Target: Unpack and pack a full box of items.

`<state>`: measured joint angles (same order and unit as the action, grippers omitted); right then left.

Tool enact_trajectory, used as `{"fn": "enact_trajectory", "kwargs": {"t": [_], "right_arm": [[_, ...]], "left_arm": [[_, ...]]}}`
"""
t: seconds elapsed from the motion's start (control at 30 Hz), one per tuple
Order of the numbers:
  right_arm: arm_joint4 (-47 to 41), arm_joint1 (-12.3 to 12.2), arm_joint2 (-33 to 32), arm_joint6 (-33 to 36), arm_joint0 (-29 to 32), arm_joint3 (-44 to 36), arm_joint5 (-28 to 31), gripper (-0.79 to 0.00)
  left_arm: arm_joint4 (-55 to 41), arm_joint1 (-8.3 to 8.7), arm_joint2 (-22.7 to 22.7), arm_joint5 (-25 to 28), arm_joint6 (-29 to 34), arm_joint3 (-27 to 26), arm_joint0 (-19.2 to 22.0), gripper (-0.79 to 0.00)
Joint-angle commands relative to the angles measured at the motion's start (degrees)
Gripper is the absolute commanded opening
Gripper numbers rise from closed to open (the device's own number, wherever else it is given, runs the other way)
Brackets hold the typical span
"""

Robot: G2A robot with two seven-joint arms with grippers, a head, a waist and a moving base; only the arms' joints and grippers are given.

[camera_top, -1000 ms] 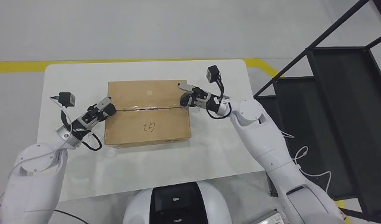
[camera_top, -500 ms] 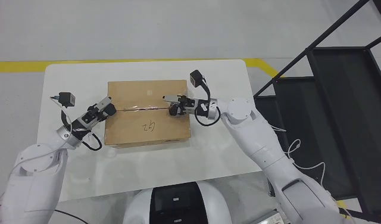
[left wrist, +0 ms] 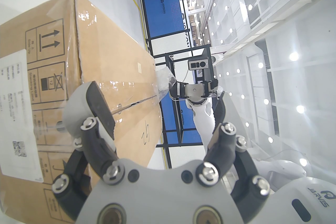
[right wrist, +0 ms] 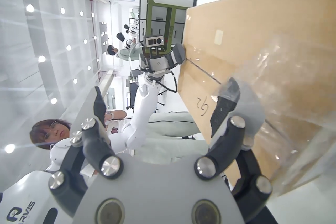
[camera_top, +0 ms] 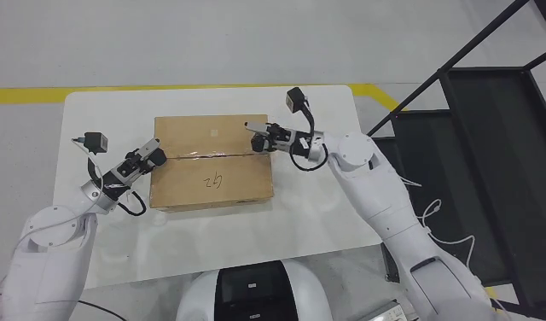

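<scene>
right arm [camera_top: 358,160] back toward box [camera_top: 183,178] edge | both jaws wide | handwritten number [camera_top: 213,181] on top

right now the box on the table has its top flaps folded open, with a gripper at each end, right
No: the top view shows the cardboard box with flaps shut flat, not open. It sits on the table, left gripper and right gripper at its ends.

Box [camera_top: 212,160]: brown cardboard. The top seam is covered by clear glossy tape [camera_top: 200,154]. On the lid, a black handwritten mark [camera_top: 213,181] sits toward 6 o'clock and a small white sticker [camera_top: 214,133] toward 12 o'clock. The side panel carries black printed symbols [left wrist: 50,41] and a white label [left wrist: 15,114].

Tabletop [camera_top: 324,210]: plain white.

Left gripper [camera_top: 153,153] and right gripper [camera_top: 258,136]: pale grey shells with black pads [left wrist: 101,107].

Floor stripe [camera_top: 34,93] at 12 o'clock: yellow.
</scene>
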<state>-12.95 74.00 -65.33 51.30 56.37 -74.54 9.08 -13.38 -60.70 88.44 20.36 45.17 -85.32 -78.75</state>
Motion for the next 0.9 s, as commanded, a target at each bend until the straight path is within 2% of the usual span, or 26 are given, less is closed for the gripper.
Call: {"fn": "enact_trajectory", "kwargs": {"t": [0.0, 0.23, 0.47, 0.87], "right_arm": [[1.37, -0.02, 0.41, -0.9, -0.17, 0.24, -0.95, 0.0], [3.06, -0.03, 1.21, -2.64, -0.58, 1.43, -3.17, 0.0], [1.87, 0.28, 1.62, -5.17, -1.5, 1.49, -1.81, 0.0], [2.88, 1.55, 7.85, -2.88, -3.78, 2.94, -1.08, 0.0]], "left_arm": [[0.0, 0.0, 0.0, 0.0, 0.0, 0.0, 0.0, 0.0], [0.0, 0.0, 0.0, 0.0, 0.0, 0.0, 0.0, 0.0], [0.0, 0.0, 0.0, 0.0, 0.0, 0.0, 0.0, 0.0], [0.0, 0.0, 0.0, 0.0, 0.0, 0.0, 0.0, 0.0]]}}
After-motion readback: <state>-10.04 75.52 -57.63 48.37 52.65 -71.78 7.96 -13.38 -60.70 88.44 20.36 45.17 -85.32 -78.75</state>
